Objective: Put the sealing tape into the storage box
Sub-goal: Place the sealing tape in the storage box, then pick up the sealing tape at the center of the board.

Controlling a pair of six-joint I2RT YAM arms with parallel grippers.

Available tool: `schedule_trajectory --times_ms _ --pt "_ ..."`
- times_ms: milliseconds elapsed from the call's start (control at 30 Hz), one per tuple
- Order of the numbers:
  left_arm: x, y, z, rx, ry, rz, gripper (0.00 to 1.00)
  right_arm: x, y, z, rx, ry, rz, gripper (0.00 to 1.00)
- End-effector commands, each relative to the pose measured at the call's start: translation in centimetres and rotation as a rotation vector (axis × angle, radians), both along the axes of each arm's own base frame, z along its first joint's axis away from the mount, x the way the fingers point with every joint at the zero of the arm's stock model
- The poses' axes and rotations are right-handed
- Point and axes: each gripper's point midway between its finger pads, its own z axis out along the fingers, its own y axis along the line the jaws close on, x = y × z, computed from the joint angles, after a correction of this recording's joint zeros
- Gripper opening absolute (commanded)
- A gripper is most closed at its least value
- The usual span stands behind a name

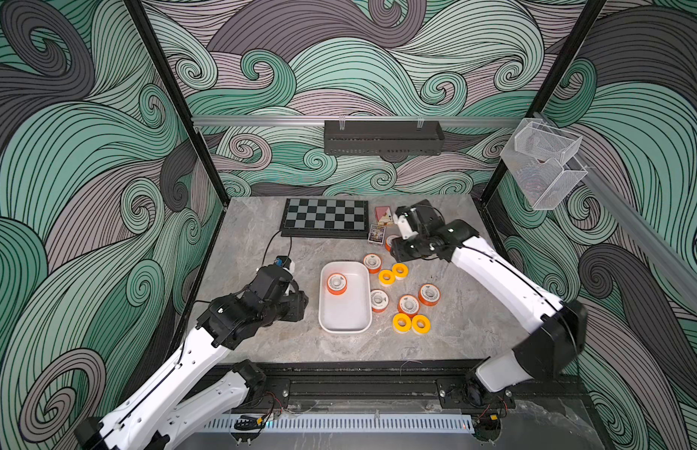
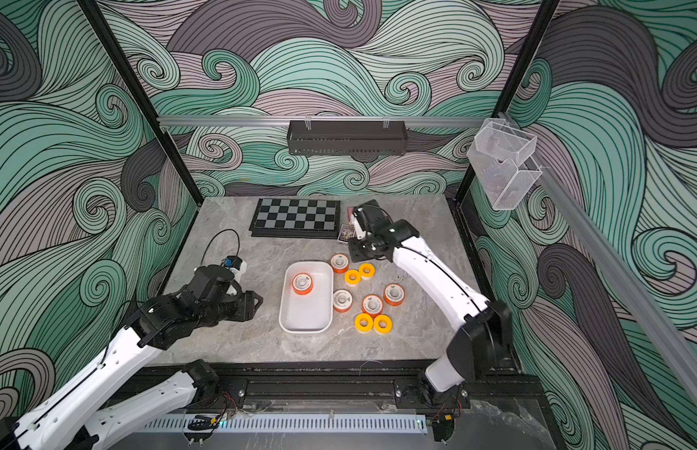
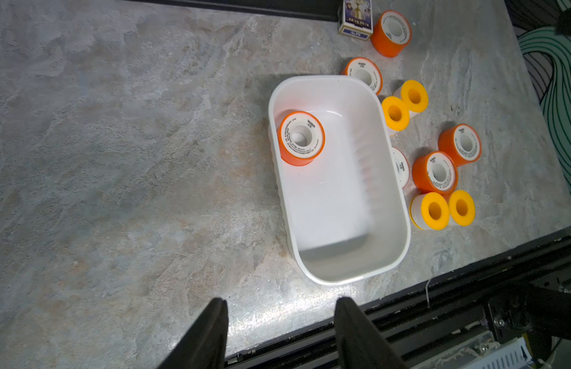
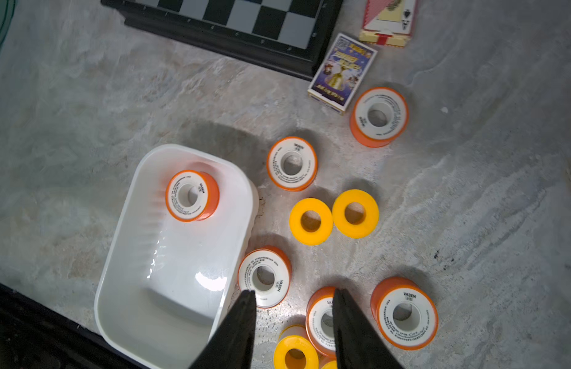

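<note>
The storage box (image 1: 345, 331), a shallow white tray, lies mid-table with one orange roll of sealing tape (image 1: 336, 283) upright in its far end. Several more orange rolls (image 1: 408, 305) and yellow rings (image 1: 401, 322) stand on the table to its right, and one orange roll (image 4: 378, 116) stands by a card pack. My left gripper (image 1: 300, 306) hovers just left of the box, open and empty; in its wrist view (image 3: 281, 302) table and a black frame rail show between the fingers. My right gripper (image 4: 293, 292) is raised at the back right, open and empty, above the loose rolls.
A chessboard (image 1: 325, 218) lies at the back, with two card packs (image 1: 377, 234) beside it under the right arm. A black shelf (image 1: 383, 137) hangs on the back wall and clear mesh baskets (image 1: 543, 163) on the right rail. A black frame rail (image 3: 437, 306) borders the table's front edge.
</note>
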Motion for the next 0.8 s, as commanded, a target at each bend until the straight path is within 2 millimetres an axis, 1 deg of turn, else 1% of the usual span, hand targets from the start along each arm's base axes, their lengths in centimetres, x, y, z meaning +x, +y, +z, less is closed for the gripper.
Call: schedule_trajectory --times_ms 0,67,100,200,300,367,467,500,567,667,767 --pt "0.2 -3.6 1.1 -0.08 0.021 -0.091 0.56 -1.0 -2.3 -2.1 0.042 0.0 -0.075 0.44" --pt "0.3 -6.2 1.2 -0.075 0.028 -0.149 0.54 -1.7 -4.6 -3.3 0.052 -0.01 -0.149 0.44" --pt "0.4 -7.3 1.2 -0.053 0.028 -0.172 0.54 -2.1 -5.4 -3.8 0.06 -0.016 -0.175 0.44" --pt "0.8 -11.1 1.0 0.006 0.038 -0.24 0.54 -3.0 -7.4 -5.0 0.088 -0.032 -0.252 0.44" --pt "1.0 -15.1 0.2 0.028 0.102 -0.299 0.53 -3.7 -9.2 -5.7 0.085 -0.057 -0.319 0.44" --pt "1.7 -17.7 -1.3 0.075 0.13 -0.321 0.53 -4.0 -10.5 -6.2 0.08 -0.077 -0.373 0.45" --pt "2.5 -20.5 -3.4 0.138 0.186 -0.33 0.51 -4.5 -12.1 -7.5 0.104 -0.079 -0.445 0.44" --pt "2.6 -21.4 -3.9 0.156 0.195 -0.34 0.51 -4.7 -12.3 -8.1 0.115 -0.074 -0.458 0.44" --pt "3.5 -22.7 -5.6 0.215 0.21 -0.334 0.51 -5.1 -13.1 -9.1 0.126 -0.07 -0.501 0.44" --pt "4.7 -23.6 -7.7 0.29 0.242 -0.306 0.5 -5.4 -13.0 -9.6 0.155 -0.056 -0.507 0.44" --pt "5.8 -24.6 -9.5 0.327 0.241 -0.291 0.5 -5.4 -12.8 -10.0 0.164 -0.045 -0.503 0.44"
